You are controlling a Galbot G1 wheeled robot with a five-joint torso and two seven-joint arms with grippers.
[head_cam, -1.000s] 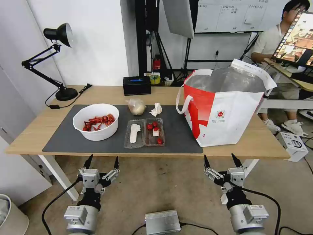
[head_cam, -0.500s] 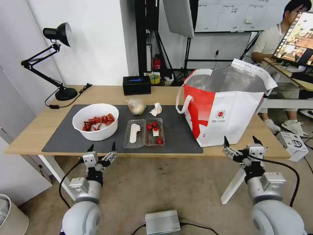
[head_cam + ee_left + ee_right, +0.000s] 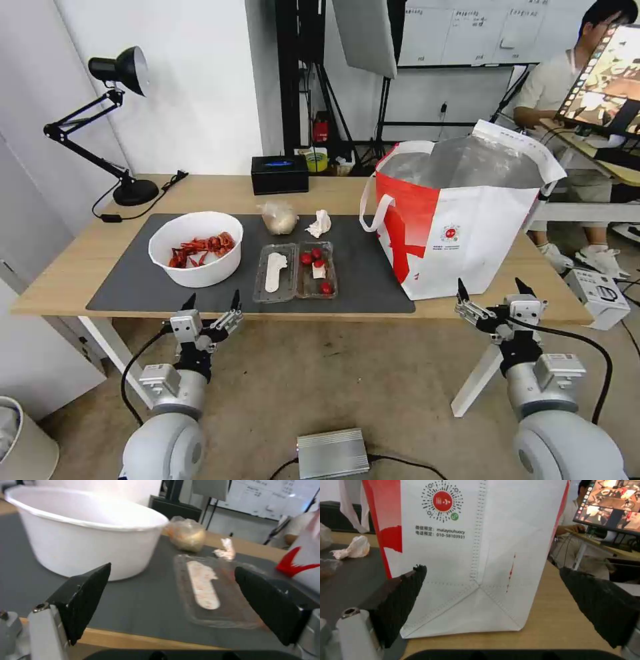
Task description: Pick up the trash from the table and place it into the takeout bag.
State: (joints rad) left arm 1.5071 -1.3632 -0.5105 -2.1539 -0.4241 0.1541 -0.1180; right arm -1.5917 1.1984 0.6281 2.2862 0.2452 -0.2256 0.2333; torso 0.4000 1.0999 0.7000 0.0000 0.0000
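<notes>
Four pieces of trash lie on the dark mat of the tabletop. The clear plastic tray is folded open, its two halves side by side, each with its long axis running from the near edge toward the far edge; one half holds red tomatoes and a white scrap, the other a pale, elongated smear. Toward the left end stands the white round bowl, upright, with red shells inside; in the left wrist view its contents are hidden behind the wall. Beyond the tray sit the beige bundle in its clear bag and, just beside it, the crumpled tissue. The takeout bag stands upright near the right end, mouth open, silver lining showing, red panels, and a small round red logo on the white side facing the near edge. Its text is too small to read from the head.

The left gripper hovers at the near edge in front of the bowl, fingers spread wide, empty. The right gripper hovers at the near edge in front of the bag's corner, likewise spread wide and empty.

A black tissue box sits at the far edge.
</notes>
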